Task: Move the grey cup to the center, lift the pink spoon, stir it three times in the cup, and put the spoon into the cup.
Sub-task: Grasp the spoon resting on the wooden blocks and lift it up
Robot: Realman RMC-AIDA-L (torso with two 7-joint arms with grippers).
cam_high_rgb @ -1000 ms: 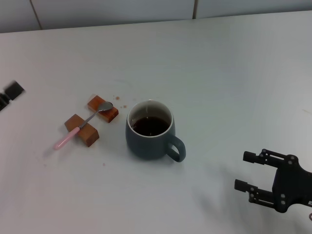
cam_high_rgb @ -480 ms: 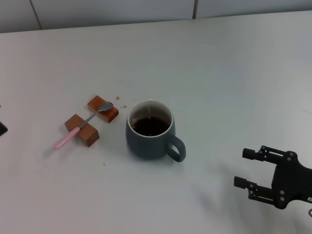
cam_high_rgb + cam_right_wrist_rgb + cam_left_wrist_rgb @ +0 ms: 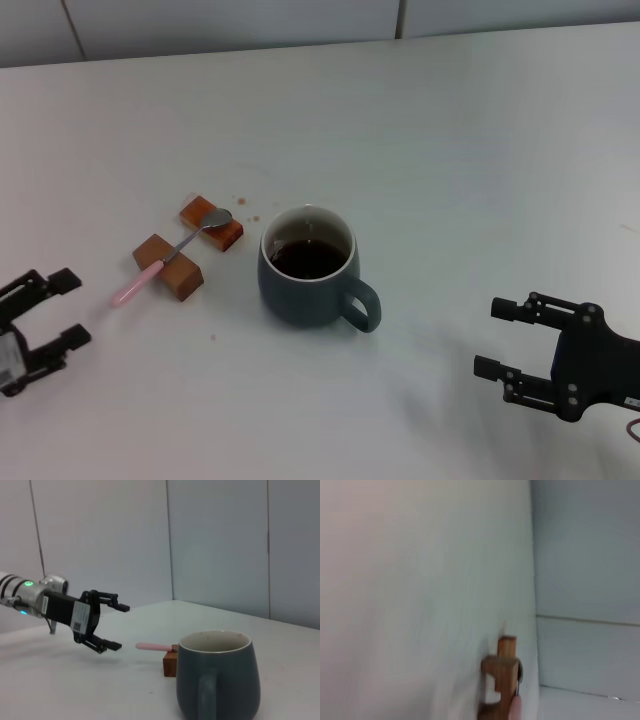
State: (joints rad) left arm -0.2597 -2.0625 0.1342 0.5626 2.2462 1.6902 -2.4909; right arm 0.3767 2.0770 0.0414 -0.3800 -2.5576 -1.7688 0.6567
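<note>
pink spoon on blocks, handle toward left gripper; both grippers apart

The grey cup is looking like glossy glazed ceramic, the pink spoon is showing shiny metal, sitting on matte wooden blocks.

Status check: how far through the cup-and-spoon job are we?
Early. The grey cup already stands about mid-table, holding dark liquid. The pink spoon lies untouched across two wooden blocks. The left claw is open, off the spoon's handle end, apparently lining up a pick. The right claw is open, clear of the cup. Lifting, stirring and dropping in remain.
</note>
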